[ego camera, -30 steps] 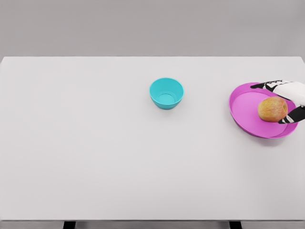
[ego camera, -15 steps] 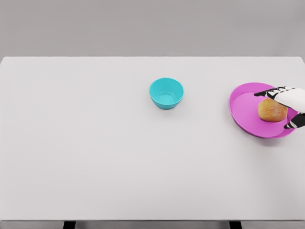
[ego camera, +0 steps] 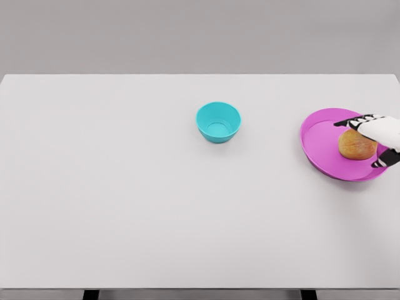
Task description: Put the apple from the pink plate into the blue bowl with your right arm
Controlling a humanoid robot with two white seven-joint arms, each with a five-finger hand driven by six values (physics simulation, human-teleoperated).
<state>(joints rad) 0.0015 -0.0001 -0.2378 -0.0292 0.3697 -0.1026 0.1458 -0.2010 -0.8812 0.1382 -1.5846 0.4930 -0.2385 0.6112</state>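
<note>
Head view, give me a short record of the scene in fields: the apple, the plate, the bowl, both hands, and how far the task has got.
apple: on the pink plate, right of its middle
pink plate: on the table, near the right edge
blue bowl: upright, empty, near the table's middle, left of the plate
right hand: at the apple, fingers curled over its top and right side; a firm grasp cannot be confirmed
left hand: not in view
task status: apple not yet lifted, not in the bowl

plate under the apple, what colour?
Pink-magenta plate, seen in the head view; apple sits on it.
</note>
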